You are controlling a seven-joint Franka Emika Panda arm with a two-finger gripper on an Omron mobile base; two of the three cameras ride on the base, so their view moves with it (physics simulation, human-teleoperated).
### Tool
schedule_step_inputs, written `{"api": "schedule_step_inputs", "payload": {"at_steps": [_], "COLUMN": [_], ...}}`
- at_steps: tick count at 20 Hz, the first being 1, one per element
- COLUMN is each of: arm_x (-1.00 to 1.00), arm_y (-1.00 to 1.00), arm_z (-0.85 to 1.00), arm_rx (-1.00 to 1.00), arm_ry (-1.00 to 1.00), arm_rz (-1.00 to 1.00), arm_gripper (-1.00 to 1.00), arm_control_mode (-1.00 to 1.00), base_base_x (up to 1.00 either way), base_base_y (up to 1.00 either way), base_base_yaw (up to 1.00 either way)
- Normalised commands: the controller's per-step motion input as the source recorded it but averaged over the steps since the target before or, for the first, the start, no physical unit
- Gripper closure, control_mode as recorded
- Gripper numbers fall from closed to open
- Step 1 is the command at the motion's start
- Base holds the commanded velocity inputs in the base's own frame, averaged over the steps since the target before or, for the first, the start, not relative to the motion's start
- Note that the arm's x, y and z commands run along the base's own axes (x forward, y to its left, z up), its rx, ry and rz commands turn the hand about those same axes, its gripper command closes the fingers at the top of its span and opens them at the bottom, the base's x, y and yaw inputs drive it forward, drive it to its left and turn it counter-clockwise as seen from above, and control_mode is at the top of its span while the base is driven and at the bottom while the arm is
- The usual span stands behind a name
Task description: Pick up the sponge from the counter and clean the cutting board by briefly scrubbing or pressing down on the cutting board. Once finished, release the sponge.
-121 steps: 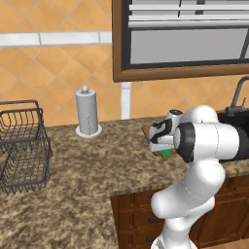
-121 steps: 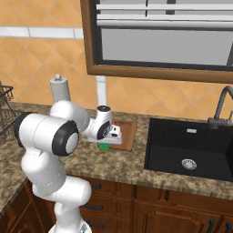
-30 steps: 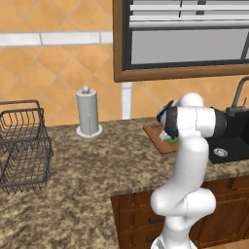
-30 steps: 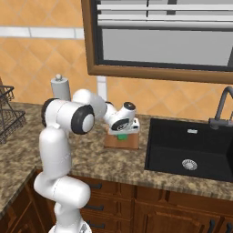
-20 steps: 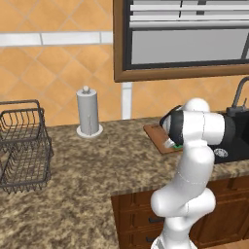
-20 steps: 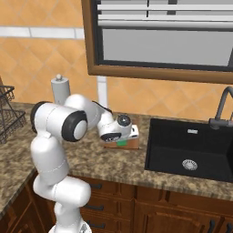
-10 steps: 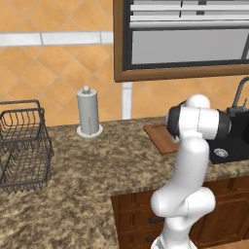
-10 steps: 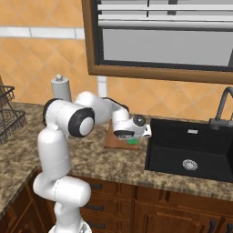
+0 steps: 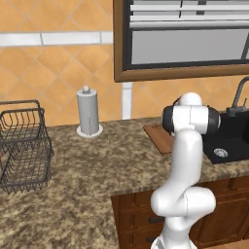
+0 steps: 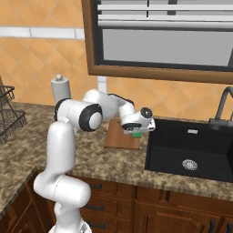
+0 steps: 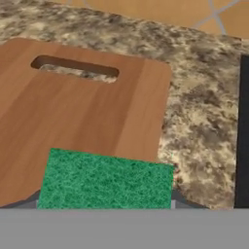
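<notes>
The hand (image 10: pixel 135 132) sits at the middle of the right base view, at the right edge of the cutting board (image 10: pixel 119 134), clamped on the sponge (image 10: pixel 136 134), whose green shows just beneath it. In the hand view the sponge (image 11: pixel 106 180) fills the lower middle of the frame, and dark finger tips (image 11: pixel 182 199) peek out at its lower corners. Its left part lies over the board's wood (image 11: pixel 73 112); its right end hangs past the board's edge, above the speckled table (image 11: pixel 204 121). Whether it touches the board cannot be told.

The main risk is position. The sponge sits at the board's right margin, so a press here could land partly on the table and hardly count as cleaning the board. The black sink (image 10: pixel 191 152) is close on the right of the frame, so a release this far over could let the sponge slide or tip towards the basin. Drifting further right would make both more likely.

Compared with the right base view half a second ago, the hand has travelled right, from the board's middle to its edge nearest the sink. Six seconds ago it was further left in that frame, over the board's left part. In the left base view the arm's elbow (image 9: pixel 190 119) now blocks the hand, with the board's left corner (image 9: pixel 158 136) visible beside it.
</notes>
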Motion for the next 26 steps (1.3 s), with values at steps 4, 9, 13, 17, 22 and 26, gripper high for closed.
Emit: {"api": "schedule_step_inputs", "payload": {"at_steps": [4,9,13,17,22,26], "arm_x": [1.00,0.87,-0.32,-1.00,-1.00,-1.00], "arm_y": [0.24,0.08,0.00,-0.02,-0.01,0.00], "arm_z": [0.00,-0.06,-0.41,-0.54,-0.60,-0.53], "arm_rx": [0.00,0.00,0.00,0.01,0.00,0.00], "arm_ry": [0.08,0.06,0.01,-0.03,-0.08,-0.09], "arm_rz": [0.07,0.05,0.01,0.00,0.03,0.05], "arm_gripper": [1.00,1.00,1.00,1.00,1.00,1.00], "arm_control_mode": [-1.00,-1.00,-1.00,-1.00,-1.00,-1.00], "base_base_x": [0.00,0.00,0.00,0.00,0.00,0.00], "base_base_y": [0.00,0.00,0.00,0.00,0.00,0.00], "base_base_yaw": [0.00,0.00,0.00,0.00,0.00,0.00]}}
